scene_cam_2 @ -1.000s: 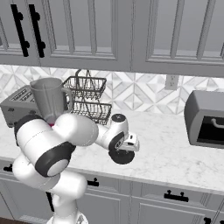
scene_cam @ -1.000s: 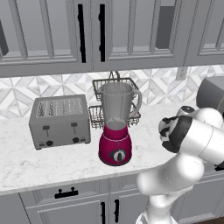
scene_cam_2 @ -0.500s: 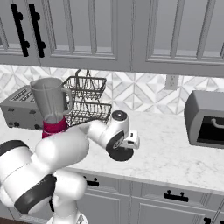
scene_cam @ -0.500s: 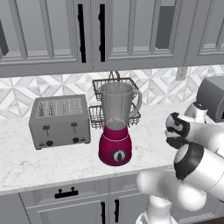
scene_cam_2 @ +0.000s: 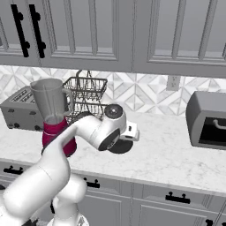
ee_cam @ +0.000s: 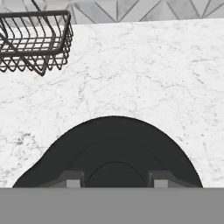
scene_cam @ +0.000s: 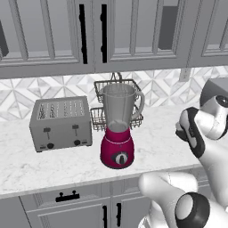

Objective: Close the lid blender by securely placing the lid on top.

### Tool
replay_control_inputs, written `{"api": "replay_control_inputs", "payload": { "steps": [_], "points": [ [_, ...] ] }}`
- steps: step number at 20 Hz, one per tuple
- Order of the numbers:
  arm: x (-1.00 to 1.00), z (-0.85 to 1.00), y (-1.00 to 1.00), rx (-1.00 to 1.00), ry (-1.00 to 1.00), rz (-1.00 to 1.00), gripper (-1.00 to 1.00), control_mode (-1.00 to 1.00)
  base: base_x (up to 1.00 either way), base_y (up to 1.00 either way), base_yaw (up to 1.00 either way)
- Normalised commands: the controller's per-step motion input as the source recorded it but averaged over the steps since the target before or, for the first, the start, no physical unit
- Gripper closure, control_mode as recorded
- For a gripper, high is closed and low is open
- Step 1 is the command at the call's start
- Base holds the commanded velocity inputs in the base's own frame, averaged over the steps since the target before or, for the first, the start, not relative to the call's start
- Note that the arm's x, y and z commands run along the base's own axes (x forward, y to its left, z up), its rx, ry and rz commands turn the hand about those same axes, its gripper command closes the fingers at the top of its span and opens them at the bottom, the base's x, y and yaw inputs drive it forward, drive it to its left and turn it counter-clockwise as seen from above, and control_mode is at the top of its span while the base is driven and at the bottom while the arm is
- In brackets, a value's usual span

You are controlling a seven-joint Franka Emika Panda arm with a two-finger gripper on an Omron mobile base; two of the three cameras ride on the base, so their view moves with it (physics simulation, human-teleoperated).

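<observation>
The blender (scene_cam: 118, 133) stands on the counter with its magenta base and grey dial facing front; its translucent jar (scene_cam_2: 52, 99) is open at the top. My gripper (ee_cam: 116, 179) is shut on the lid (ee_cam: 113, 148), a flat black disc that fills the lower hand view between the two fingertips (ee_cam: 74, 178). In the right base view the lid (scene_cam_2: 122, 147) hangs low over the marble counter, to the right of the blender and well below the jar's mouth.
A grey four-slot toaster (scene_cam: 60, 122) sits left of the blender. A black wire basket (scene_cam: 116, 107) stands behind it against the tiled wall and shows in the hand view's upper left (ee_cam: 35, 41). A grey oven box (scene_cam_2: 207, 119) is at the far right.
The arm's elbow has swung out to the right and lower. The hand with the lid has stayed nearly where it was over the counter.
</observation>
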Motion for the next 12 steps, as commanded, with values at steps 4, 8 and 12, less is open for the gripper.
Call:
{"api": "replay_control_inputs", "payload": {
  "steps": [4, 8, 12],
  "points": [
    [-0.29, 1.00, 0.00, 0.00, -0.05, 0.00, 1.00, -1.00, 0.00, 0.00, 0.00],
    [-0.18, 1.00, 0.06, 0.00, -0.06, 0.00, 1.00, -1.00, 0.00, 0.00, 0.00],
    [-0.14, 1.00, 0.20, 0.00, -0.09, 0.00, 1.00, -1.00, 0.00, 0.00, 0.00]
  ]
}}
